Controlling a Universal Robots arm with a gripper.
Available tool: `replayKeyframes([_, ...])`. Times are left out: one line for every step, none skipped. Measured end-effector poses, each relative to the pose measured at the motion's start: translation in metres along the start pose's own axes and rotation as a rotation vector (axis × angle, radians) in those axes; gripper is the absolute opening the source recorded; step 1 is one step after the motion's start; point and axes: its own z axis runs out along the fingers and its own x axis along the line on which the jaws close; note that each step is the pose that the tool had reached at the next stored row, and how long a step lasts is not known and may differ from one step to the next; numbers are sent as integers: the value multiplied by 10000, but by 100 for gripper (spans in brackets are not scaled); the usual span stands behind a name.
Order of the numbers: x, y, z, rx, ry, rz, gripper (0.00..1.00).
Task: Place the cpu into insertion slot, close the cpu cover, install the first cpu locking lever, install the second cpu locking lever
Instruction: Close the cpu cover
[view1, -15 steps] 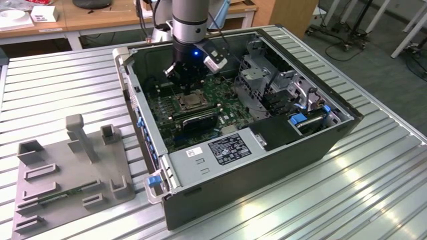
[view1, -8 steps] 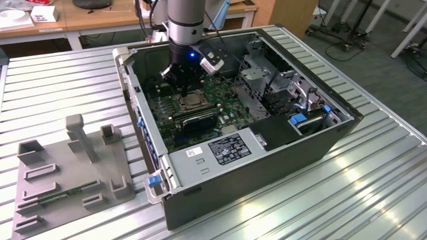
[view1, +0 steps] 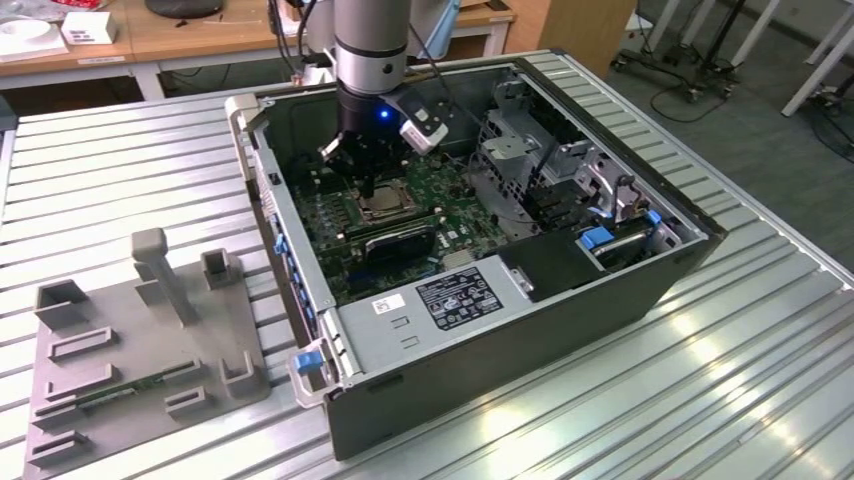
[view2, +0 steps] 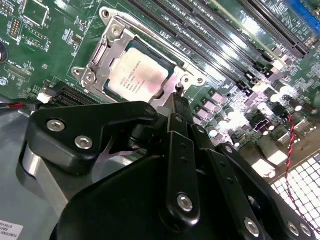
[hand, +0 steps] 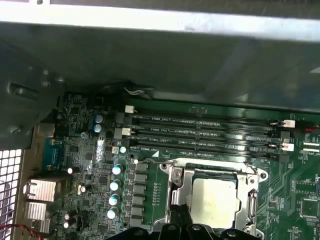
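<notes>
Occupying most of the exterior view: a slatted metal table.
- Computer case, black and grey, centre of the exterior view, lying with its side off and its inside open to view.
- Grey fixture tray, lower left of the exterior view, well apart from the work, with upright posts and shallow pockets.
- Robot arm, silver, coming down from the upper centre of the exterior view into the case.
- Green motherboard, flat on the floor of the case.
- Memory slots, long, narrow and black, lying side by side just beside the socket in the first wrist view.
- Gripper, black, fingers drawn together into one narrow tip, nothing seen between them. The tip sits at the edge of the socket, by a small metal stub there; whether they touch cannot be told.
- Insertion slot, silvery rim, on the board directly under the gripper.
- Cpu cover, silvery frame plate, lying down flat over the slot.
- Cpu, silvery-beige square, seated in the slot and showing through the cover's cut-out.
</notes>
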Motion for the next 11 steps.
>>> replayKeyframes([0,-1,0,0,0,-1,11])
replayKeyframes([0,-2,0,0,0,-2,11])
replayKeyframes([0,-2,0,1,0,-1,11])
replayKeyframes([0,-2,4,-2,-1,-2,11])
replayKeyframes([0,-3,11,-2,-1,-2,11])
replayKeyframes([0,-3,22,0,0,-2,11])
replayKeyframes([0,-3,34,-1,0,-2,11])
replayKeyframes([0,-4,47,-1,0,-2,11])
replayKeyframes([0,-4,59,0,0,-2,11])
replayKeyframes([0,-5,70,0,0,-2,11])
replayKeyframes([0,-5,80,0,0,-2,11])
